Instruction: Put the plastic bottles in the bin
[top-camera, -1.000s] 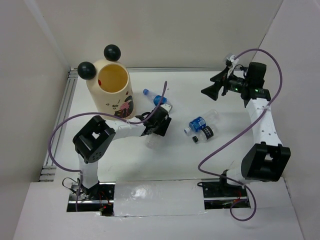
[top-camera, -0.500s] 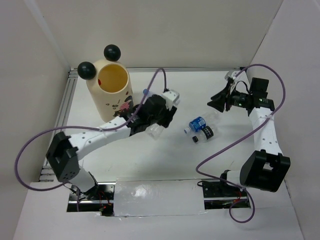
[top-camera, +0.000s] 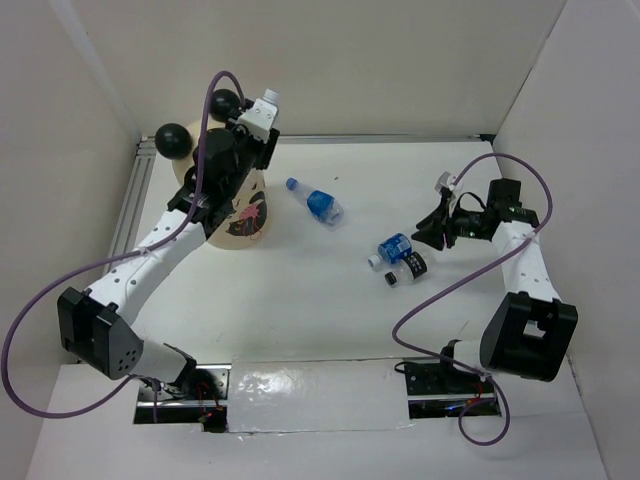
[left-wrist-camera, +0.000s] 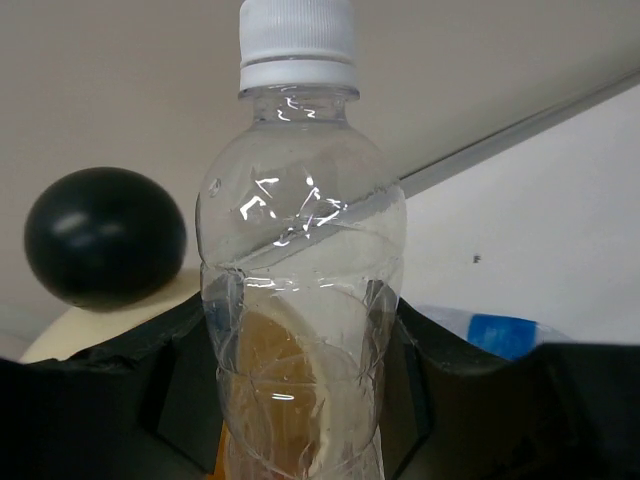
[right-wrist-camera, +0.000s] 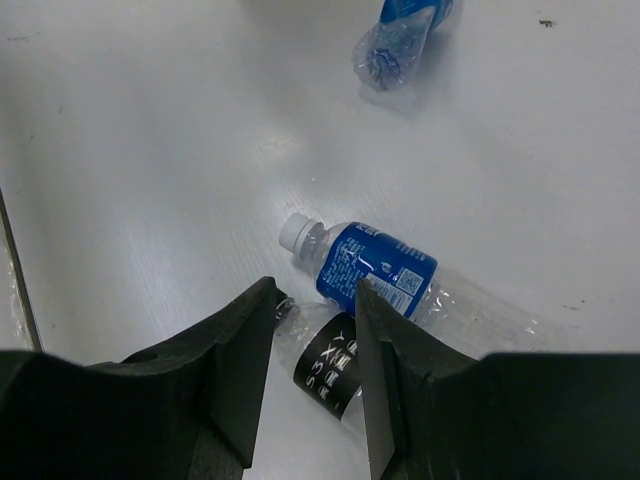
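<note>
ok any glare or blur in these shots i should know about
Left wrist view: the clear bottle sits close to the lens with white glints on its shoulder, and the black ball ear behind looks soft. Right wrist view: a broad sheen on the table, blue-label bottle sharp. Top view: even light, faint shadows only.

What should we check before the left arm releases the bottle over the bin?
1. Grip: left gripper shut on the clear bottle, a finger on each side: ok.
2. Drop position: in the top view the gripper sits over the mouth of the bin, and yellow shows through the bottle's base: likely ok.
3. Bin upright: ok.
4. Clearance from the black ball ear: cannot tell.
5. Right gripper far from the bin, open, empty: ok.
6. Task finished: not ok; the blue-label bottle, black-label bottle and a third bottle lie on the table.
</note>
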